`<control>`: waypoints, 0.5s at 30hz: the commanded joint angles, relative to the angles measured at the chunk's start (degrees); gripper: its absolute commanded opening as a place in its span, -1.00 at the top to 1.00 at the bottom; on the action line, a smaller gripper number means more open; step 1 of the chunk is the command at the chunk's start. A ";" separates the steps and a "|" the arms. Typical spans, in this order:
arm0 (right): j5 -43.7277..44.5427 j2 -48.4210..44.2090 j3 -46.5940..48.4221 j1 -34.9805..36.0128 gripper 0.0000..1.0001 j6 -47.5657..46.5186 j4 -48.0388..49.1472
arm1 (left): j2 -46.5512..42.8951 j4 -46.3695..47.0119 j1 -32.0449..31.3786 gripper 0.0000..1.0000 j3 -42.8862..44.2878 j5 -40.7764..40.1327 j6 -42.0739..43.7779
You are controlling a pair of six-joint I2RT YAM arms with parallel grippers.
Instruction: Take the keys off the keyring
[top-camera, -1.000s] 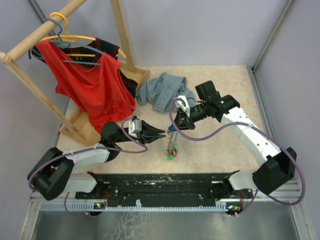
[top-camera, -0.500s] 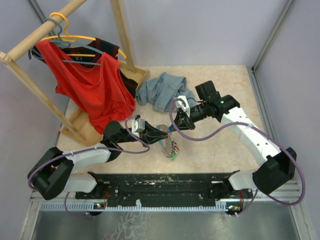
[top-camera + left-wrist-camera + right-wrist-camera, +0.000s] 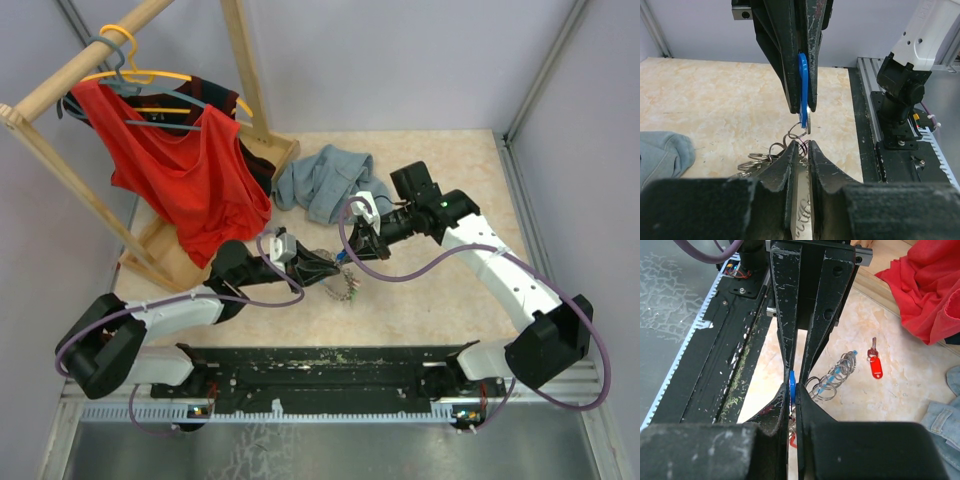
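The keyring (image 3: 837, 374), a run of silvery rings with light blue parts, hangs from between my two grippers, well above the table. It also shows in the top view (image 3: 346, 287). My right gripper (image 3: 792, 385) is shut on a blue key head (image 3: 792, 381), which also shows in the left wrist view (image 3: 802, 90). My left gripper (image 3: 800, 146) faces it tip to tip and is not yet shut on a silvery key blade (image 3: 801, 200). The rings (image 3: 762, 156) bunch beside its left finger. In the top view the left gripper (image 3: 325, 268) and right gripper (image 3: 352, 250) meet at mid-table.
A loose red key (image 3: 875, 365) lies on the table beyond the rings. A grey-blue cloth garment (image 3: 325, 180) lies behind the grippers. A wooden rack (image 3: 60, 165) with a red garment (image 3: 185, 170) stands at the left. A black rail (image 3: 330, 365) runs along the near edge.
My left gripper has moved right up to the right gripper and nearly shut, but not yet on a key. The hanging bunch has been drawn up and shortened. The right arm has stayed put.
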 commanded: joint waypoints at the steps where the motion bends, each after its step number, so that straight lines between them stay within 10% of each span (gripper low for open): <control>1: -4.20 -1.63 1.32 -0.30 1.00 -0.86 1.46 | 0.50 -1.23 -0.53 0.65 1.65 -1.15 0.68; 15: -3.83 -1.78 1.58 -0.32 1.00 -0.82 1.41 | -0.64 -3.52 -0.85 0.67 0.99 -2.24 0.41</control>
